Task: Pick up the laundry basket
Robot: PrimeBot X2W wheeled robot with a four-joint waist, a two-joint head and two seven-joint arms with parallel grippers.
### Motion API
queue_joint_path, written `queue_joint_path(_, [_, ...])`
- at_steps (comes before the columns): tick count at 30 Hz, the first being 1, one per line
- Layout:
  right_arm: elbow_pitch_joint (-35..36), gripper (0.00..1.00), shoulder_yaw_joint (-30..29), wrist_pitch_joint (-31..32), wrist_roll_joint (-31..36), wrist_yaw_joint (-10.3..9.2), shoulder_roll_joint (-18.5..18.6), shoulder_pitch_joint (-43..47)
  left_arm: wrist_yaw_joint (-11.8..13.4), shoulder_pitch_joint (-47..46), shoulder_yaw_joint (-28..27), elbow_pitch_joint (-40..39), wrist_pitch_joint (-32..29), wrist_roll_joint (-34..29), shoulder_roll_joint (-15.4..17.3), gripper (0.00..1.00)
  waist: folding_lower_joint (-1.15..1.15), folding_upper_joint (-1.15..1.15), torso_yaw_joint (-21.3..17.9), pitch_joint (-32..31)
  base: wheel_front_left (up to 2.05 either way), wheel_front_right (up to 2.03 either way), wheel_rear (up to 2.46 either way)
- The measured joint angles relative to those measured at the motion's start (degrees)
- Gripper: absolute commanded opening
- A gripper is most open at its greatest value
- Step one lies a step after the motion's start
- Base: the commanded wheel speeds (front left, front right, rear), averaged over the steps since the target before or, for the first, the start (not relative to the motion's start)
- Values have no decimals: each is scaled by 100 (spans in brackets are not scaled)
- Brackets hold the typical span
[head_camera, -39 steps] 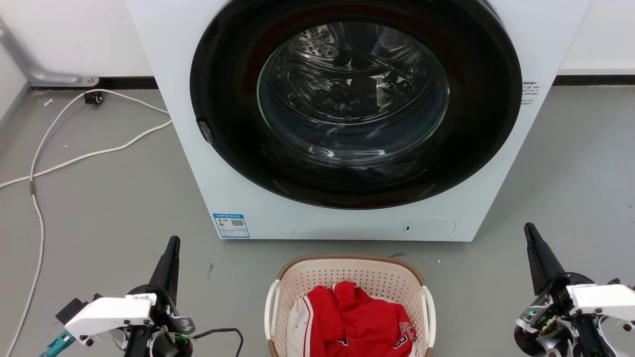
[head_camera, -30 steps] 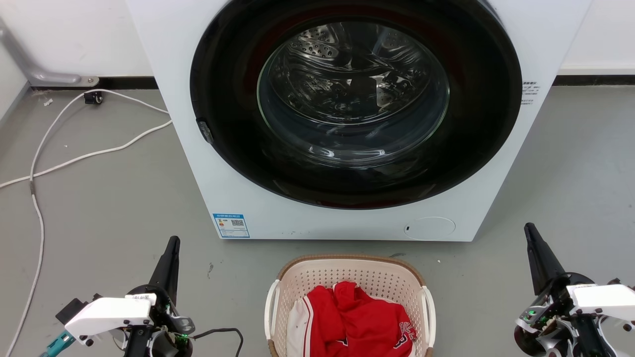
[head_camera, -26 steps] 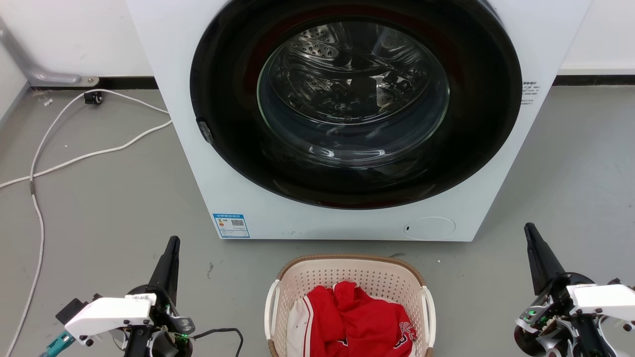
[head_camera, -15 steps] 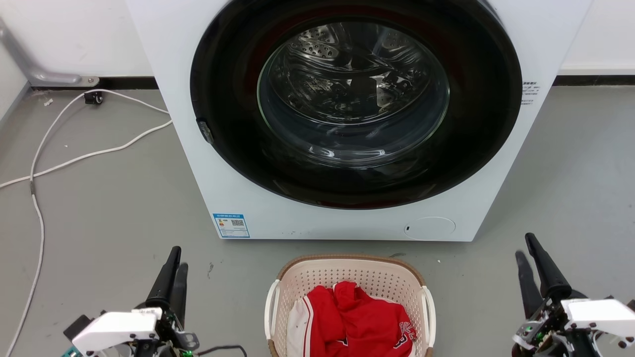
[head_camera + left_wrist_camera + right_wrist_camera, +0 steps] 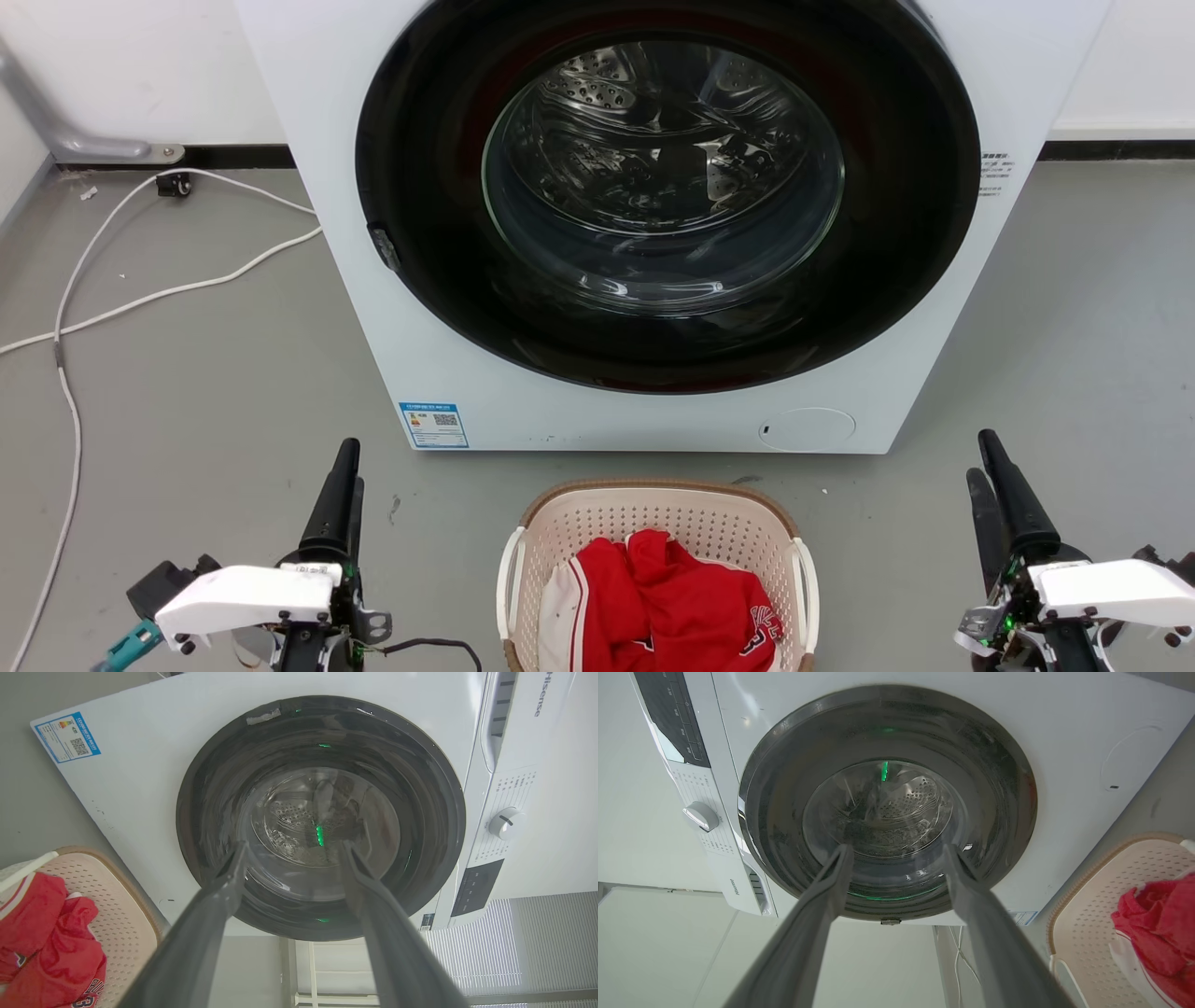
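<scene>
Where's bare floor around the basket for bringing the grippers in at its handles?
Bare floor lies on both sides: between the left gripper and the basket, and between the basket and the right gripper. The strip between basket and washing machine is narrow. Cables crowd the far left floor.

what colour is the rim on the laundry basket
Brown, woven-look rim on the cream laundry basket; the head view shows it best.
</scene>
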State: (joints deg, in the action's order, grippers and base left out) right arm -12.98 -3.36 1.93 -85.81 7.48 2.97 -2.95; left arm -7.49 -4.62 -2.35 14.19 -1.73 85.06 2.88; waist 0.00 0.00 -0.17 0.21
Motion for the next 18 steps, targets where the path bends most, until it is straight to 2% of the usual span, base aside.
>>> queue_joint_path(6, [125,100,13,-160,791,0,0,32,0,-12,35,-169,153,-603,-1,100,0,0,-10,1,0,0,0])
queue_joint_path(7, [183,100,8,-224,1272,0,0,43,0,-13,56,-218,214,-943,0,100,0,0,-17,-1,0,0,0])
queue_joint_path(18, [294,100,67,-455,2917,-1,-1,91,99,-21,240,-307,452,-2312,0,100,0,0,-25,-19,0,0,0])
